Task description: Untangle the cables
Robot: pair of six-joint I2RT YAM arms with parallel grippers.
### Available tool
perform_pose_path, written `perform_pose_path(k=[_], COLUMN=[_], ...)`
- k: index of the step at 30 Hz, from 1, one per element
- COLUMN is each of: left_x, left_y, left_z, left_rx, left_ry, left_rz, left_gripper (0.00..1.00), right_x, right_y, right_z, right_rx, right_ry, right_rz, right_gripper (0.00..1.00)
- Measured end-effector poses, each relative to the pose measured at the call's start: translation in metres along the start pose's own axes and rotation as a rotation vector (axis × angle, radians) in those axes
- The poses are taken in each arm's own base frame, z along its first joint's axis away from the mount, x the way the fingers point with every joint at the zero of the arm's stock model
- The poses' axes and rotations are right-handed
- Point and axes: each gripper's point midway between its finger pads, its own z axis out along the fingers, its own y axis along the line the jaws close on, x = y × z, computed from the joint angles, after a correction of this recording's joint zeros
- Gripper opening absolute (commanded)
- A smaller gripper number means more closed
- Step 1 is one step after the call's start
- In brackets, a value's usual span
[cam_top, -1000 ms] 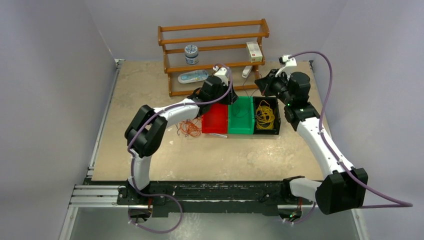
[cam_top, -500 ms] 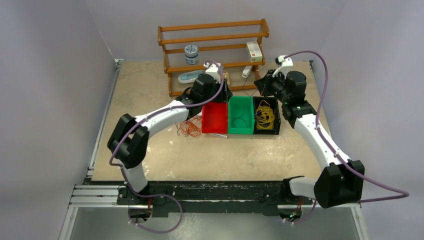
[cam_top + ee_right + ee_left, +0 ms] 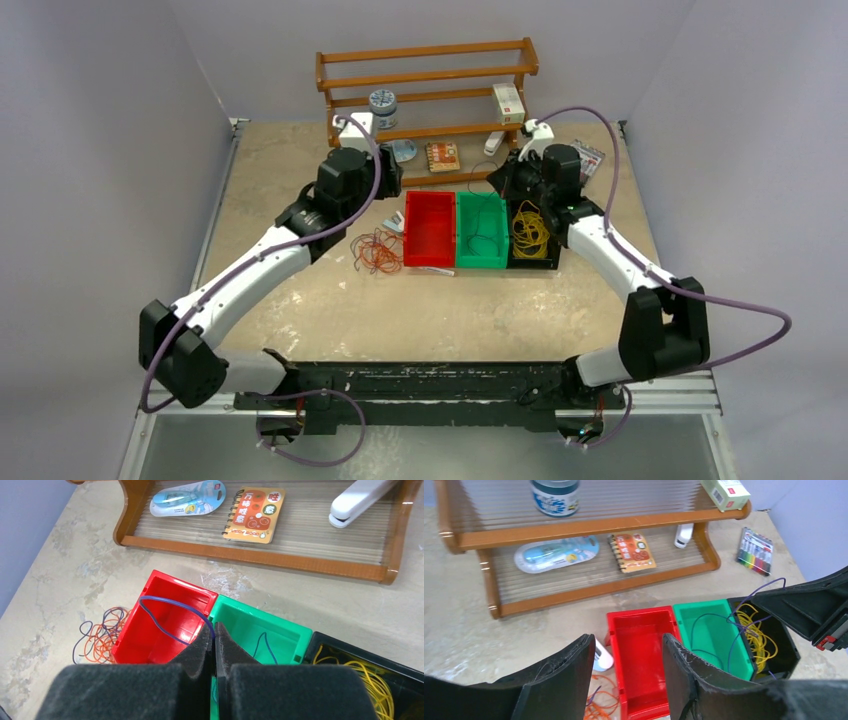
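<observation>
Table [image 3: 450, 310] with rack [image 3: 425, 52], red bin [image 3: 430, 240], green bin [image 3: 482, 262], black bin [image 3: 535, 264], orange cables [image 3: 378, 252], markers [image 3: 754, 551]

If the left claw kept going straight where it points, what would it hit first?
Probably the wooden rack, which sits beyond the open jaws of the left gripper in its wrist view; depth is hard to judge.

Bright, even light; shelf slats perhaps slightly blurred.
</observation>
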Motion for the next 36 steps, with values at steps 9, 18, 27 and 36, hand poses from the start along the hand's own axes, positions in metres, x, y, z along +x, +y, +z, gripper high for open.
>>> perform_pose_path(k=[9,18,27,36], left_x=[0.007,0.010,0.010,0.010], left_y=[0.027,0.033,0.035,0.035], left_z=[-0.016,-0.019,-0.019,-0.019], left_rx=[-0.106,-0.134,-0.143,-0.145], left_ry=[0.023,0.037,0.036,0.035], left_rz=[0.061,0.085,0.087,0.087], left_gripper=[0.52,0.52,0.52,0.52], right_x=[0.023,0.041,0.047,0.055], right_y=[-0.003,-0.030,-0.051,-0.046], right_z=[0.019,0.029,0.029,0.035], right_rx=[0.034,0.187,0.334,0.329], right_ry=[0.048,0.070,0.065,0.085], right_rz=[0.001,-0.010,-0.053,-0.120], right_gripper=[0.00,0.00,0.00,0.00])
